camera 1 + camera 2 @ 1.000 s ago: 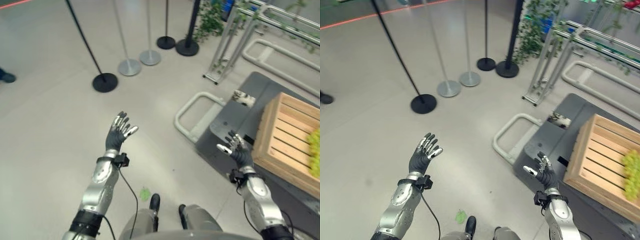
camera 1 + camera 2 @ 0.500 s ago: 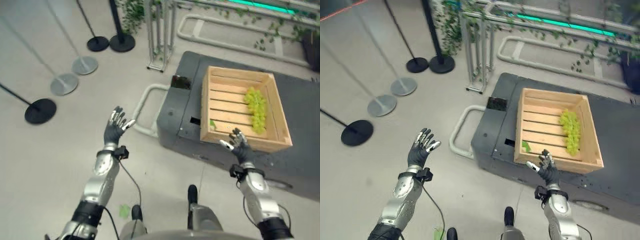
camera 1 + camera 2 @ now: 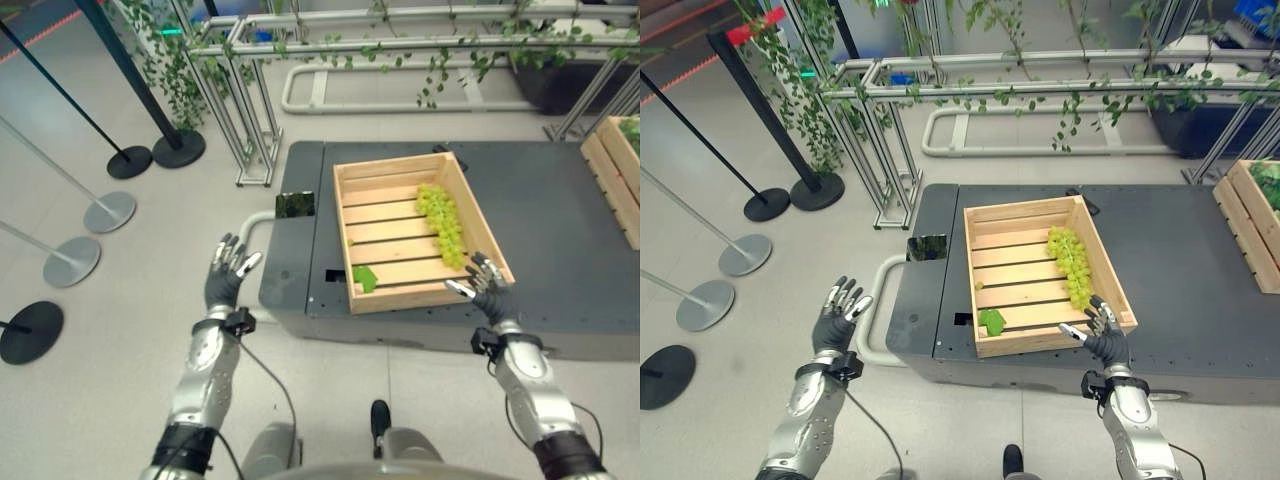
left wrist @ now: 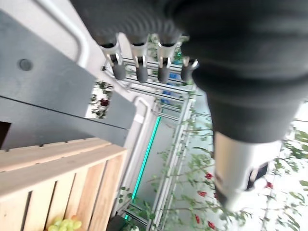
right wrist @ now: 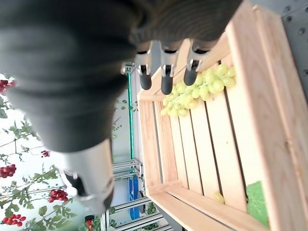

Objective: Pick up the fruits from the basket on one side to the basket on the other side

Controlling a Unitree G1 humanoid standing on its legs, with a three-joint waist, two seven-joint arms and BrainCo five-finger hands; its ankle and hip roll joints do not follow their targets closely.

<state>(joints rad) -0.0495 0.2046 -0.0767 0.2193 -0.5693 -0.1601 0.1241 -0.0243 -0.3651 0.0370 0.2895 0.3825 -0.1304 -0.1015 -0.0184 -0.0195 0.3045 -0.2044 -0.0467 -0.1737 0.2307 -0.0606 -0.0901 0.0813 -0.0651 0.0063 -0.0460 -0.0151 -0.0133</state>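
Green grape bunch (image 3: 441, 222): laid in wooden crate (image 3: 352, 237) on grey worktop (image 3: 560, 230), just beyond right hand (image 3: 488, 293), fingers released, presumably staged for reaching. Left hand (image 3: 224, 281) released, nothing grasped.

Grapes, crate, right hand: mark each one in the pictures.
Grapes (image 3: 441, 217), left eye view, middle of the green bunch.
Crate (image 3: 343, 232), left eye view, its left wooden wall.
Right hand (image 3: 491, 296), left eye view, back of the hand, fingers spread at the crate's near right corner.
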